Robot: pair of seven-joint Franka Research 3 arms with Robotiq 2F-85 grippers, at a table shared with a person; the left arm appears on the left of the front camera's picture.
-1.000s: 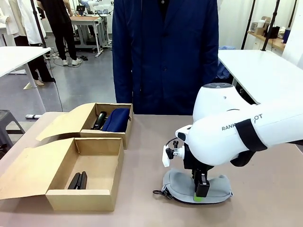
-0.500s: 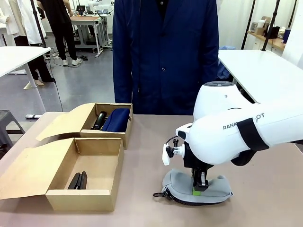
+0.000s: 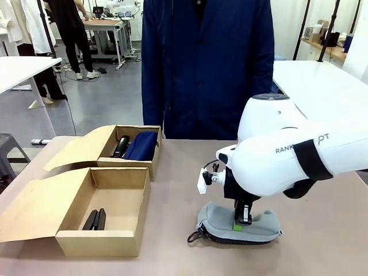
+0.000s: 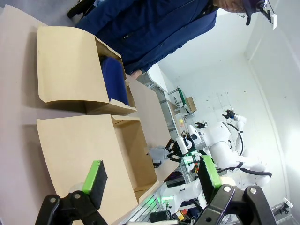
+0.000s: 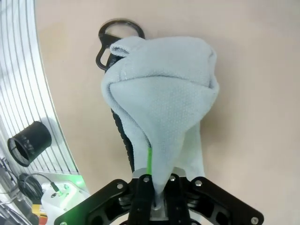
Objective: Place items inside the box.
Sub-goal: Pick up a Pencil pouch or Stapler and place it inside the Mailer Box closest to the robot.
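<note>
My right gripper (image 3: 241, 221) is shut on a fold of the grey pouch (image 3: 227, 231), which rests on the table right of centre. In the right wrist view the pinched fabric of the pouch (image 5: 164, 103) bunches up toward the shut gripper (image 5: 157, 187), and its black zip ring (image 5: 115, 35) lies on the table. The box (image 3: 98, 242) stands open at the near left with its flap lid folded out, and a black stapler (image 3: 95, 219) lies inside. My left gripper (image 4: 152, 174) hangs open and holds nothing, out to the side of the box (image 4: 136, 154).
Behind the box stands a smaller cardboard box (image 3: 150, 164) holding a navy pouch (image 3: 142, 145) and a black object (image 3: 121, 145). A person in a dark blue coat (image 3: 207, 63) stands at the far table edge. Bare table lies between the boxes and the pouch.
My right gripper has closed on the grey pouch and risen a little, pulling the fabric up into a fold. The person has shifted slightly to the right.
</note>
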